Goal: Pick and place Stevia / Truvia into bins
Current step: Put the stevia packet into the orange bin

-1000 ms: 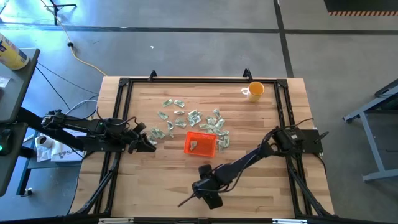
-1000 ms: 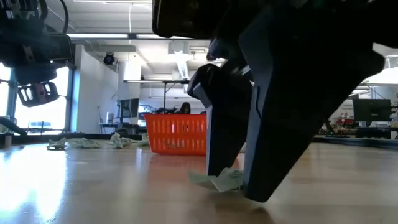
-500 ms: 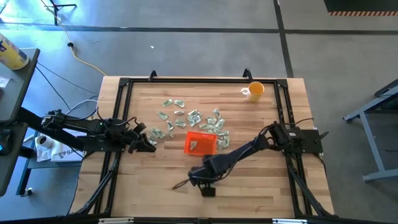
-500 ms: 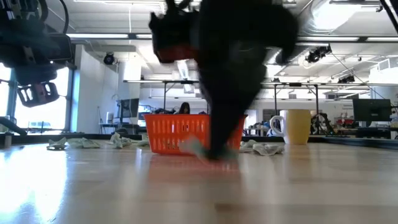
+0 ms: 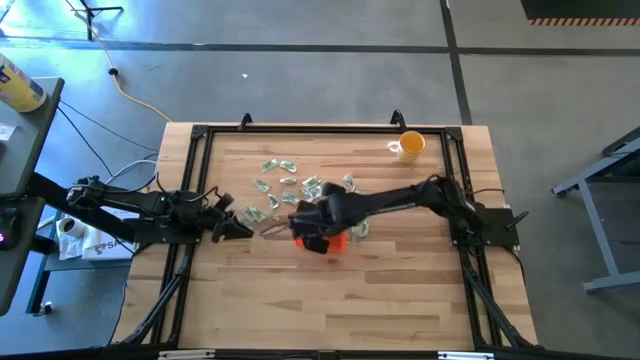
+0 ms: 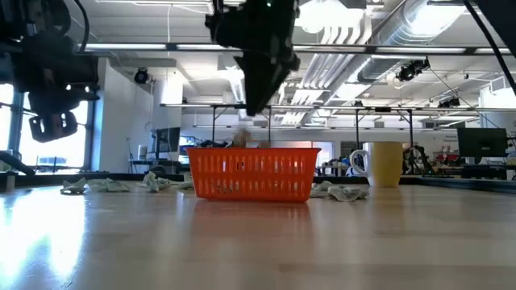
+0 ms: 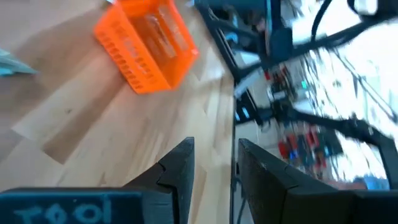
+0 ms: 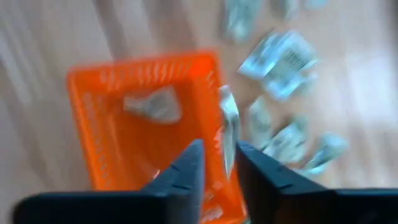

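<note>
Sachet (image 8: 227, 134) of pale green and white paper sits pinched between the narrow jaws of my right gripper (image 8: 219, 163), standing on edge and poking out beyond my fingertips. Directly past those jaws lies the orange-red bin (image 8: 112, 99), its slotted walls open upward, with one sachet already lying flat on its floor (image 8: 153, 104). Off to the side of my jaws, outside the bin's wall, more Stevia sachets (image 8: 281, 59) lie scattered and overlapping on the wood.

From overhead, my right gripper (image 5: 312, 222) hangs over the bin (image 5: 338, 241), the arm stretched across the table from its base at the far right edge. The loose sachets (image 5: 285, 185) spread in a patch just beyond the bin, toward the table's back. My left gripper (image 5: 238, 228) waits raised near the left edge, just beside the nearest sachets; its jaws stand a little apart with nothing between them, and ahead of its fingers (image 7: 180, 165) the bin (image 7: 147, 45) sits on bare planks.

Surface is a pale butcher-block tabletop (image 5: 400, 290) framed by black rails. A yellow-orange cup (image 5: 409, 146) stands near the back right corner, well apart from my jaws. Grey concrete floor (image 5: 300, 70) surrounds the table. At table height, the room behind shows exposed ceiling ducts (image 6: 419, 20), strip lights and distant workbenches (image 6: 476, 173).
</note>
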